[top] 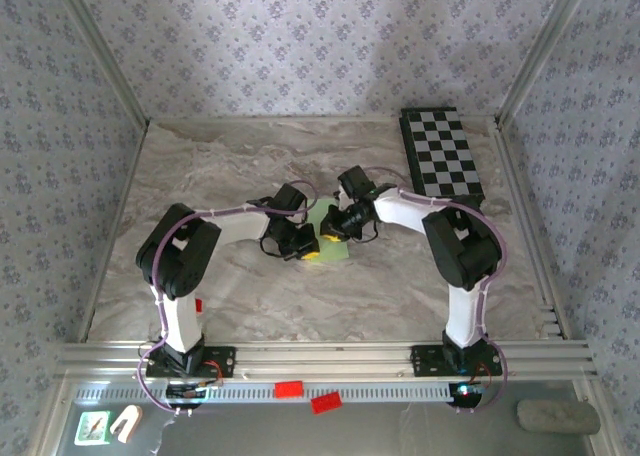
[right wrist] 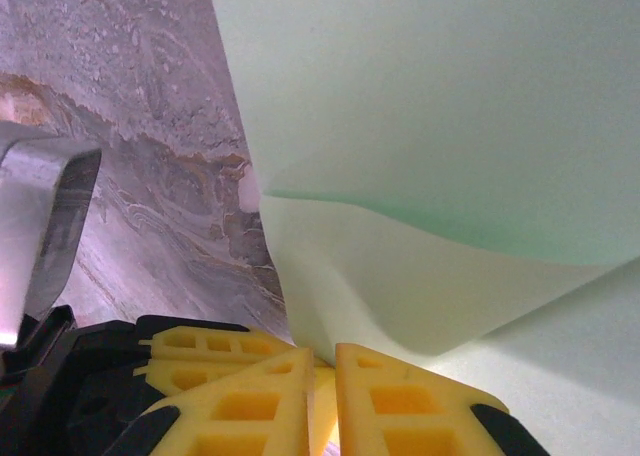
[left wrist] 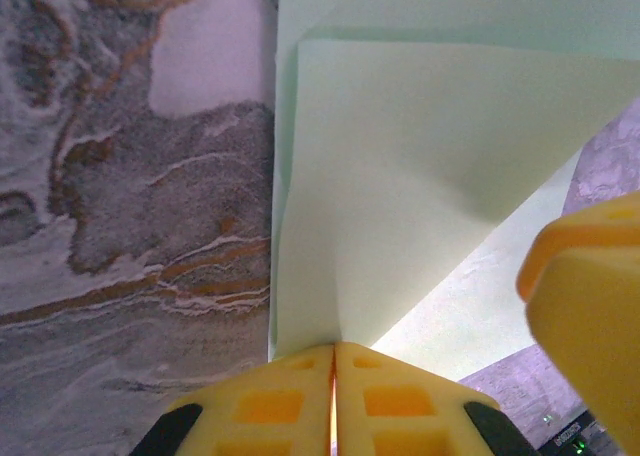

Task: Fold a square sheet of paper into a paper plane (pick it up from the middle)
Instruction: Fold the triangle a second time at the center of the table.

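Both arms are reaching in to meet at mid-table, over the sheet (top: 333, 248). It is pale green, partly folded, and lies on the marble table (top: 200, 176) well away from every edge.

The left gripper (left wrist: 333, 401) has its yellow fingers pressed flat together, pinching the point where a folded flap of the sheet comes down to them. Another yellow finger (left wrist: 590, 316) juts in close at the right of that wrist view, just beside the flap.

The right gripper (right wrist: 322, 406) has its fingers drawn together with only a slit between them, closing on the lower edge of a raised fold. The paper curves up and away from them, and the left arm's yellow fingers sit close at their left.

For writing, there is a small card (top: 92, 428) with a green print on the near ledge at the left, too small to read.

For room, there is open marble to the left and along the near side. The checkered board (top: 440, 154) runs along the right rail at the far right corner, close to the right arm's elbow. Patterned walls close in three sides, and an aluminium rail runs along the front.

Two red blocks (top: 288, 388) lie on the near ledge between the bases, and a grey lump (top: 555, 416) lies at the near right.
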